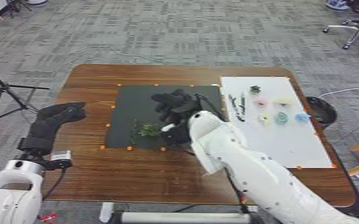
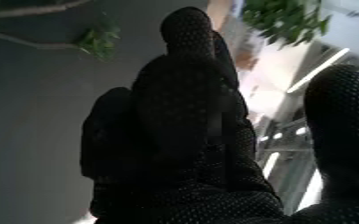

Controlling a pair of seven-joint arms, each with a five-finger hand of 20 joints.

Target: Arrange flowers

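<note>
My right hand is over the dark mat, its fingers relaxed. Leafy green foliage and a thin green stem lie on the mat, nearer the robot than that hand. In the right wrist view, the right hand has its thumb apart from the fingers; green leaves are beyond the fingertips, and a twig with small leaves lies against the dark surface. My left hand is mostly closed at the table's left side. Pink, yellow, teal and blue flowers lie on the white sheet.
Dark stems and a small green plant are on the white sheet at the right. A dark round bin stands beyond the table's right edge. Orange markers line the mat, and a black tripod stands at the left.
</note>
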